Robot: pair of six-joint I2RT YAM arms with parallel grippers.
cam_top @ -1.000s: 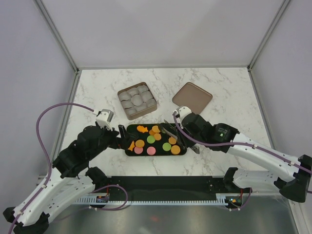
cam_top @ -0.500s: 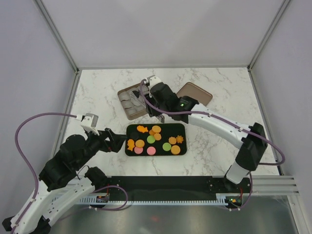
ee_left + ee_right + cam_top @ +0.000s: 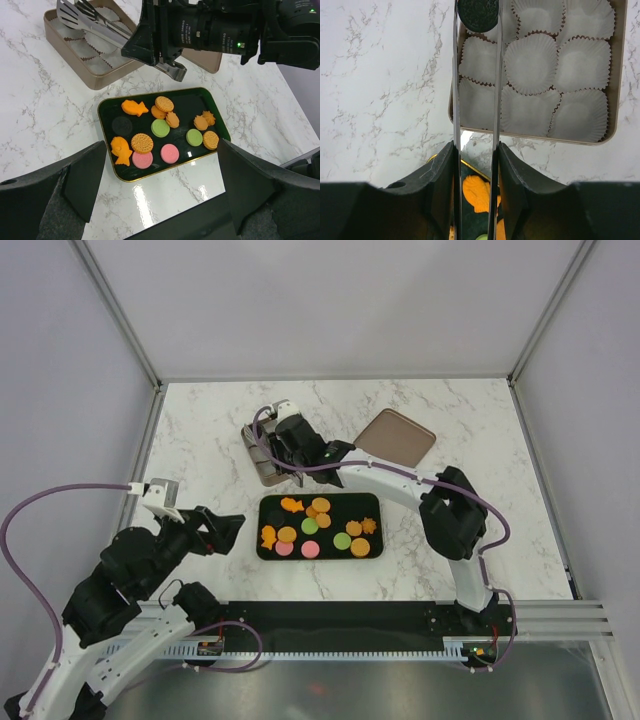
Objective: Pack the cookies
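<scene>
Black and round, one cookie (image 3: pixel 478 15) is pinched between the tips of a pair of metal tongs (image 3: pixel 456 100), held just over a corner of the brown tin (image 3: pixel 618 75), which is lined with pale pleated paper cups (image 3: pixel 530 62) set side by side. The right jaws are pressed together on the tongs' two arms, squeezing them from both sides. The right arm stretches across the marble desk (image 3: pixel 480 420) and hangs above the tin, covering much of it in the top view.

The other cookies (image 3: pixel 160 128) lie flat on a black tray (image 3: pixel 187 102) with a gold rim, on the near side of the tin and close to it. They are orange fish and flower shapes, tan biscuits, green and pink discs, and one more black disc towards the tray's left end. The left jaws are spread wide and empty, hovering above the desk to the left of the tray and tilted toward it. A brown lid (image 3: pixel 394 438) lies flat on the desk to the right of the tin, apart from it
</scene>
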